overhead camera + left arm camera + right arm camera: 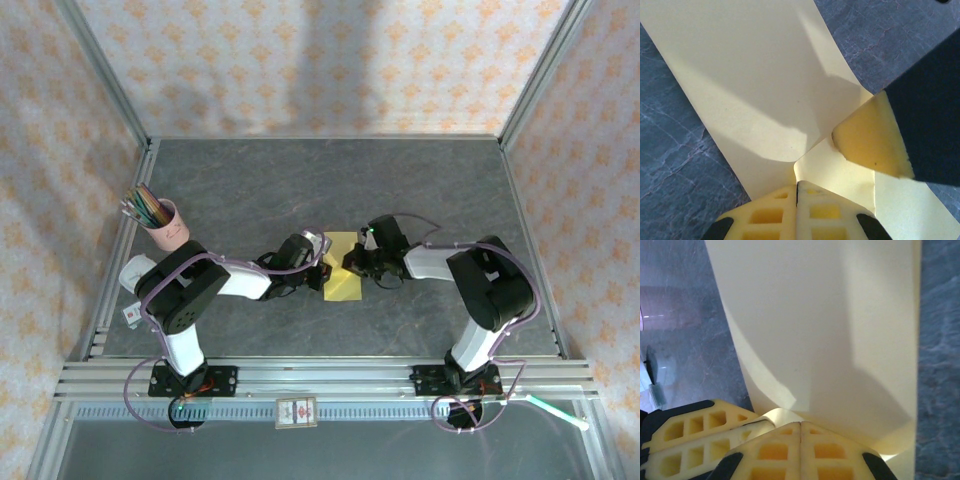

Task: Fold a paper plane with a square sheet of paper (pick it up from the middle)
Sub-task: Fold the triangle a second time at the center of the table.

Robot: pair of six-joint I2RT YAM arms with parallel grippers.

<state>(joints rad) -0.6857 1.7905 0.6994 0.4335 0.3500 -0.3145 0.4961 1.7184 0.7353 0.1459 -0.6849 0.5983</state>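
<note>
The square sheet of paper (343,272) is pale yellow and lies on the dark table between my two grippers. My left gripper (320,262) comes in from the left and my right gripper (357,262) from the right, and they meet over the sheet's middle. In the left wrist view the sheet of paper (755,85) bulges up into a ridge that runs into the closed tips of my left gripper (797,186), with a right finger (867,142) just beyond. My right gripper (800,426) is shut where the paper (830,330) rises to its tips, with the left fingers (700,432) beside it.
A pink cup of coloured pencils (163,220) stands at the left of the table. An aluminium rail (320,378) runs along the near edge, and frame posts and patterned walls close in the sides and back. Bare dark tabletop (330,180) lies behind the grippers.
</note>
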